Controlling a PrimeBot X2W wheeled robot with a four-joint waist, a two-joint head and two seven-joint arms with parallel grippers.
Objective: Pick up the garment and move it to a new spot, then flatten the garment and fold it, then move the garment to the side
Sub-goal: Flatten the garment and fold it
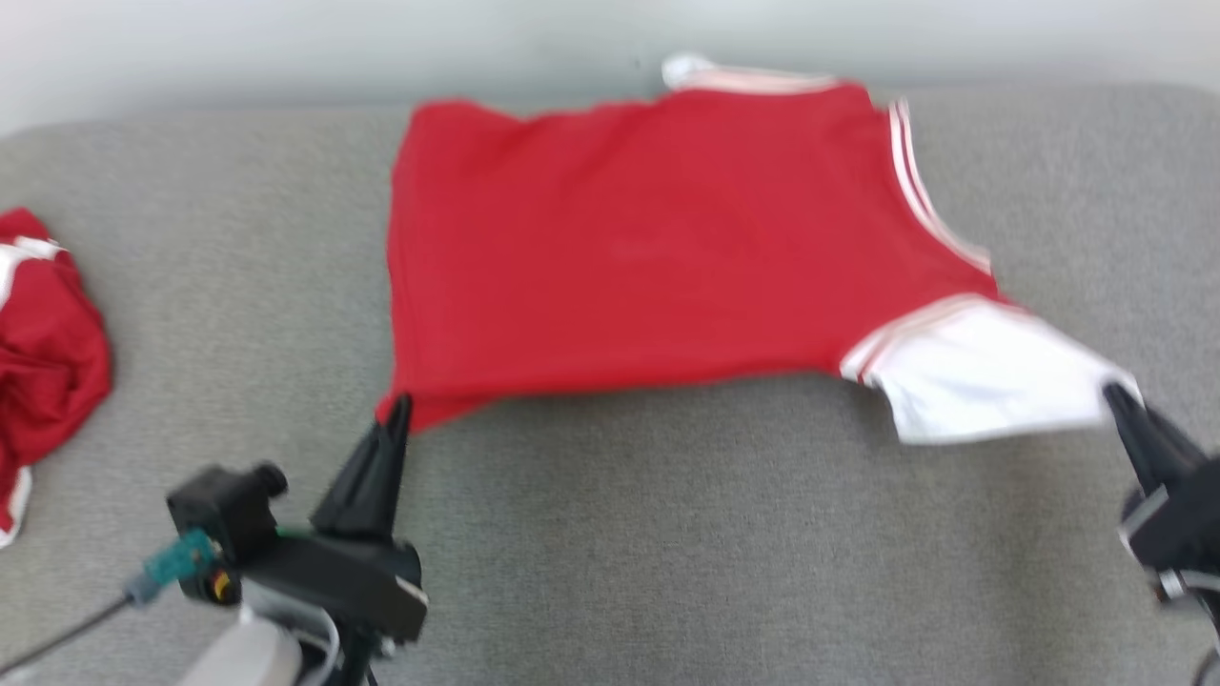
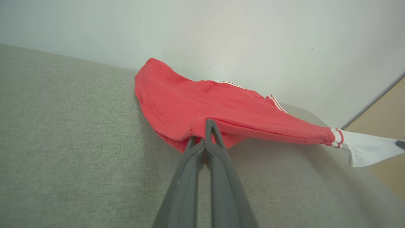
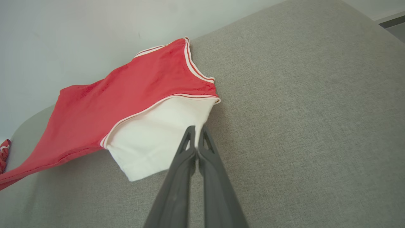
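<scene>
Grey tabletop (image 1: 667,534), pale wall (image 1: 286,48) behind. Red garment (image 1: 648,248) long axis 9–3 o'clock, white sleeve (image 1: 982,372) toward 3; left hand (image 1: 398,405), right hand (image 1: 1113,393) clamp its corners.

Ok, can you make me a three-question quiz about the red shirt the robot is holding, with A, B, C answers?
1. Where is the crumpled red cloth?
A. On the grey surface, at the robot's left
B. In a basket
C. Hanging on the wall

2. What colour is the sleeve that the right end effector pinches?
A. Blue
B. White
C. Yellow

3. How is the left end effector?
A. Wide open
B. Holding a cup
C. Shut on the garment at its red corner

Answers:
1 A: it lies at the head view's left edge.
2 B: the right wrist view shows white cloth in its grip.
3 C: the left wrist view shows it closed on the hem.
</scene>
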